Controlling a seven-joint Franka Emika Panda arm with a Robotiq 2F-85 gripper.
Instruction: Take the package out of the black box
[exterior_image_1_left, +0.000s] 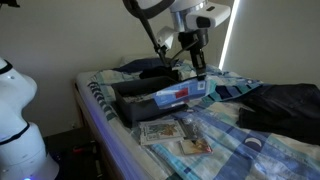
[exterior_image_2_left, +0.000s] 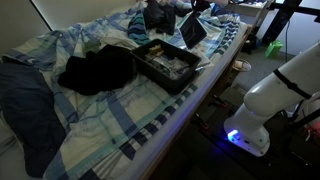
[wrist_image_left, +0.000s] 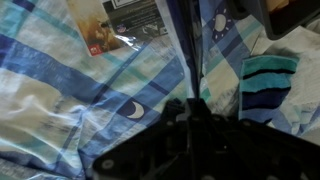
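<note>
The black box (exterior_image_1_left: 140, 104) lies on the bed with the blue plaid sheet; it also shows in an exterior view (exterior_image_2_left: 165, 62). My gripper (exterior_image_1_left: 198, 68) is shut on the package (exterior_image_1_left: 178, 96), a dark flat packet whose glossy pale face carries a small red mark. The package hangs tilted from the gripper (exterior_image_2_left: 192, 14) over the bed beside the box. In the wrist view the gripper (wrist_image_left: 188, 112) is a dark mass at the bottom. The package shows there edge-on as a thin dark line (wrist_image_left: 168, 40).
A pale printed sheet (exterior_image_1_left: 165, 128) and a small orange-tan packet (exterior_image_1_left: 196, 146) lie on the bed beside the box. A dark rumpled cloth (exterior_image_2_left: 95, 70) lies next to the box. A striped sock (wrist_image_left: 266, 85) lies on the sheet. The bed edge (exterior_image_2_left: 190, 110) is near.
</note>
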